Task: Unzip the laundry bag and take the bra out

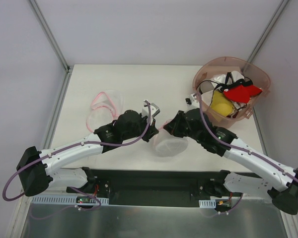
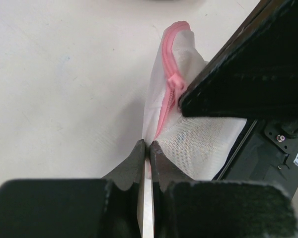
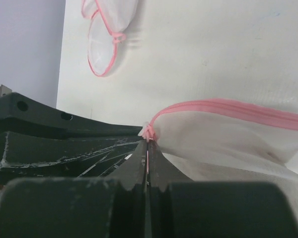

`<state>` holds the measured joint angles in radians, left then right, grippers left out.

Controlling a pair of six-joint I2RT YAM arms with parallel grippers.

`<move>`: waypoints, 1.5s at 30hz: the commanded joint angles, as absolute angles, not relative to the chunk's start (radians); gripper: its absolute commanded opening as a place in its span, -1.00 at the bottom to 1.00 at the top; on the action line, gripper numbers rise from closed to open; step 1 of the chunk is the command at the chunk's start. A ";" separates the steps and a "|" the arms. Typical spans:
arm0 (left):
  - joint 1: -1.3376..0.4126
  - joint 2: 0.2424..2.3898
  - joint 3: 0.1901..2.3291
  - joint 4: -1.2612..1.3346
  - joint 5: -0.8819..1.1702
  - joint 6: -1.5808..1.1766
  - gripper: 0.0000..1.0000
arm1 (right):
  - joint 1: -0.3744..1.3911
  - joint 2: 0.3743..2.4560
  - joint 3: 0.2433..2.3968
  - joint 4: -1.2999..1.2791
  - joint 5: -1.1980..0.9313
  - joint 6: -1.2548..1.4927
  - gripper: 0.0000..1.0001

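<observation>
The laundry bag (image 1: pixel 169 144), a round white mesh pouch with a pink zipper rim, lies between the two grippers near the table's front. My left gripper (image 2: pixel 149 146) is shut on the pouch's edge, on mesh and pink rim (image 2: pixel 165 64). My right gripper (image 3: pixel 147 141) is shut on the pink zipper pull (image 3: pixel 148 131) at the end of the zipper (image 3: pixel 228 106), which looks closed along the length I see. In the top view the two grippers, left (image 1: pixel 153 130) and right (image 1: pixel 165 128), meet at the pouch's far left edge. The bra is hidden; only pale bulk fills the pouch (image 3: pixel 228 139).
A second, flat mesh pouch with pink rim (image 1: pixel 107 106) lies just behind the left arm and shows in the right wrist view (image 3: pixel 102 44). A pinkish-brown translucent basket (image 1: pixel 253 74) at the back right holds yellow, red and white black-strapped garments.
</observation>
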<state>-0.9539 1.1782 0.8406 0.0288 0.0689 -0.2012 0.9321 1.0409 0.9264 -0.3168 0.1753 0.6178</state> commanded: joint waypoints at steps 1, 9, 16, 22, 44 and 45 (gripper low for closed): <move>-0.950 1.141 0.821 0.051 0.054 -0.204 -1.00 | 0.844 0.922 0.887 -0.281 0.175 0.646 -0.98; -0.946 1.134 0.815 0.048 0.045 -0.195 -1.00 | 0.697 0.867 0.848 -0.276 0.048 0.670 -0.98; -0.946 1.109 0.807 0.043 0.038 -0.184 -1.00 | 0.658 0.862 0.838 -0.272 0.029 0.664 -0.98; -0.945 1.088 0.804 0.040 0.054 -0.154 -1.00 | 0.681 0.929 0.955 -0.360 0.009 0.465 -0.33; -0.847 1.003 0.775 0.130 0.383 0.305 -1.00 | 0.522 0.859 0.878 -0.398 -0.431 -0.155 0.61; -0.839 1.005 0.778 0.130 0.390 0.317 -1.00 | 0.522 0.807 0.824 -0.370 -0.431 -0.164 0.61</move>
